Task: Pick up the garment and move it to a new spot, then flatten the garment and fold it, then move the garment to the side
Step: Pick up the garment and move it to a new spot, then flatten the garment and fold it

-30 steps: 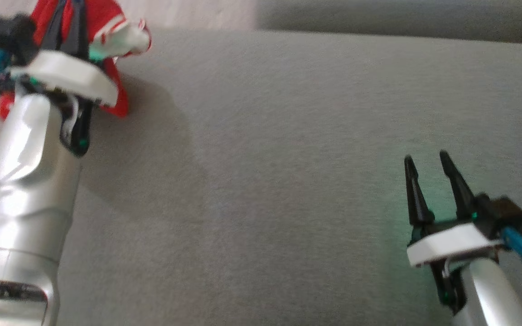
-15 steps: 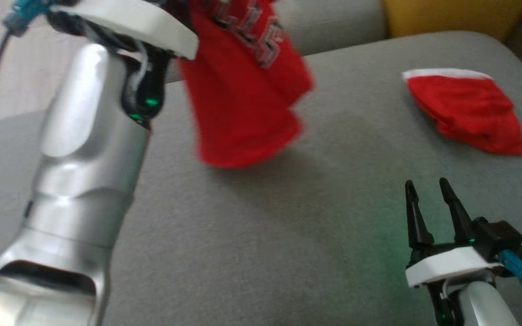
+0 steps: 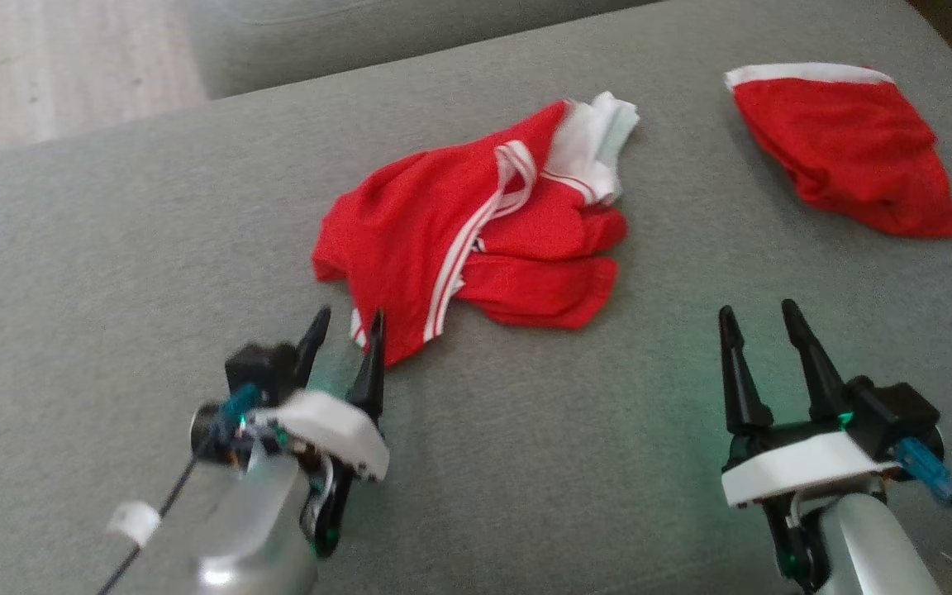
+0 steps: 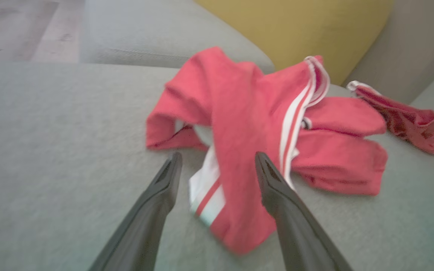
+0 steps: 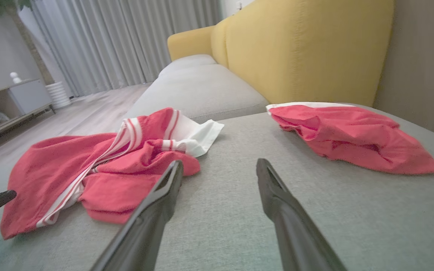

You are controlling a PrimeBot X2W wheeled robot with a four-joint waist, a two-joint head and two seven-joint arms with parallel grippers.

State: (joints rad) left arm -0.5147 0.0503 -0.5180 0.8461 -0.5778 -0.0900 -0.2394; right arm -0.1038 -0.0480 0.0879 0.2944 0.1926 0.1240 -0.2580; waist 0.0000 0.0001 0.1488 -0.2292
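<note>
Head-on, from the head view: the garment (image 3: 443,223) lies crumpled at the middle of the sofa cushion (image 3: 112,248), with its layers doubled over and a white panel turned toward the far edge. The left gripper (image 3: 349,326) stands with fingers spread, empty, its tips at the garment's near corner. The right gripper (image 3: 753,318) is likewise spread and empty, well apart from the cloth, near the front edge. A second red garment (image 3: 844,149) lies toward the far right corner. If you spread the garment rightward, it may overlap that piece, and you may pinch both together.

Left wrist view: the two fingers straddle the striped hem (image 4: 207,192), and red cloth lies between them without being clamped. Watch your next motion here. A low sideways or backward move would likely snag the hem and drag the heap out of its spot. Closing the gripper where it stands would probably catch several layers, so flattening would pull a bunch rather than an edge.

Right wrist view: the right gripper (image 5: 219,165) points between the garment (image 5: 89,165) and the second red garment (image 5: 352,139), with the yellow backrest (image 5: 296,49) behind. Bare cushion lies ahead of its tips. A reach to the left meets folded lobes, not a single edge, so choose the white panel or a striped border.
</note>
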